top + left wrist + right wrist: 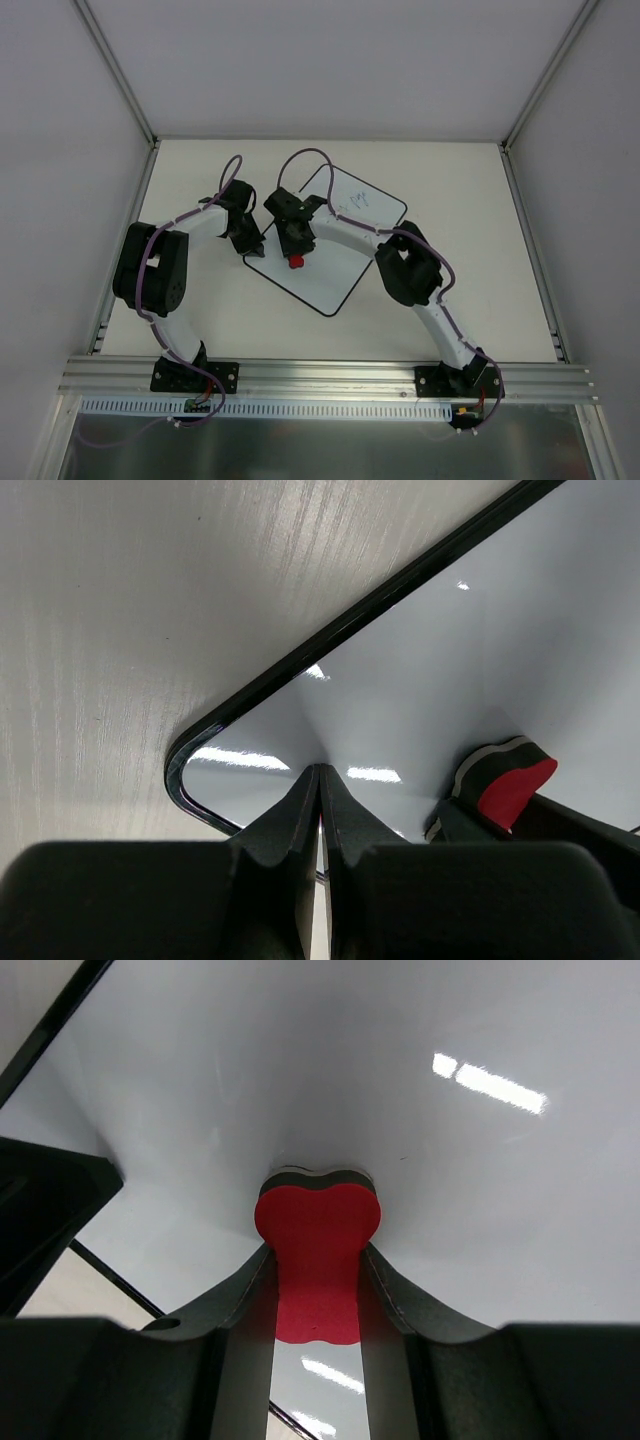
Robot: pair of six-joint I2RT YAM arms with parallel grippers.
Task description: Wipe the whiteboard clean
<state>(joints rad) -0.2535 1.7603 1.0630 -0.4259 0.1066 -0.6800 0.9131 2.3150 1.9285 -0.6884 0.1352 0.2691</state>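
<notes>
Nearest us, a slotted aluminium rail (pixel 330 378) carries both arm bases. Beyond it lies the pale table (pixel 470 290), whose surface shows a fine streaked grain in the left wrist view. The left gripper (pixel 319 775) has its fingers pressed together with nothing between them, tips down on the whiteboard (pixel 332 285) just inside one rounded, black-edged corner. Just to its right, the right gripper (pixel 317 1252) is clamped on a red eraser (pixel 317 1222), whose dark-backed end sits against the glossy white board, where we see bright streaks of reflected light. The board lies flat and turned diagonally on the table, under both grippers and reaching out beyond and to the right of them. Past the right gripper, near the board's far corner, we make out faint blue handwriting (pixel 357 198), too small to read. Behind that, the table runs to plain white wall panels (pixel 330 60) joined by metal corner posts (pixel 118 75).
</notes>
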